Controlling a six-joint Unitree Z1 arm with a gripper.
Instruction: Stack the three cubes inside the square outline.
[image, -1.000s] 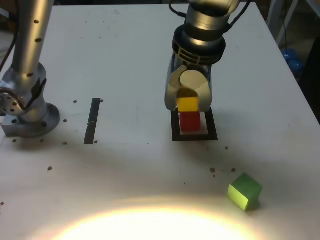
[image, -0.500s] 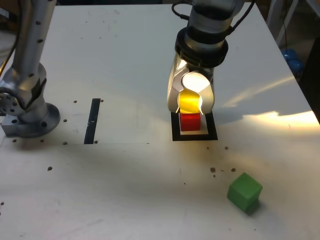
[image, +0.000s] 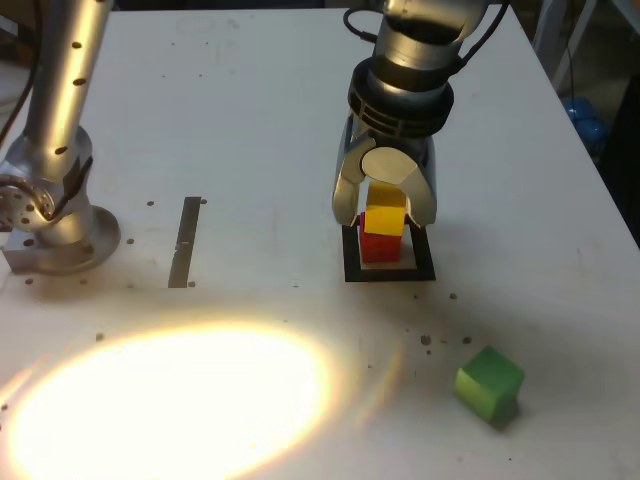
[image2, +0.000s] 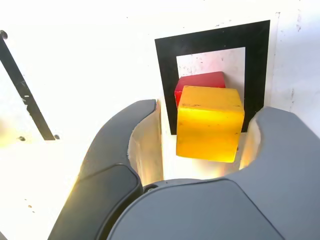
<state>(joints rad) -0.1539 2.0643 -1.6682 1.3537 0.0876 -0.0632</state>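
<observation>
Matte yellow cube (image2: 209, 123) caps red cube (image2: 200, 81); curved grey tool (image2: 202, 135) stands parted.

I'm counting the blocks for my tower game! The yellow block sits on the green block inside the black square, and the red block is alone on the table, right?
Not quite. The colours are swapped: the yellow block sits on the red block inside the black square, and the green block is alone on the table. The exterior view shows this.

Yellow cube (image2: 210, 123) atop red cube (image2: 199, 82), between parted jaws.
</observation>
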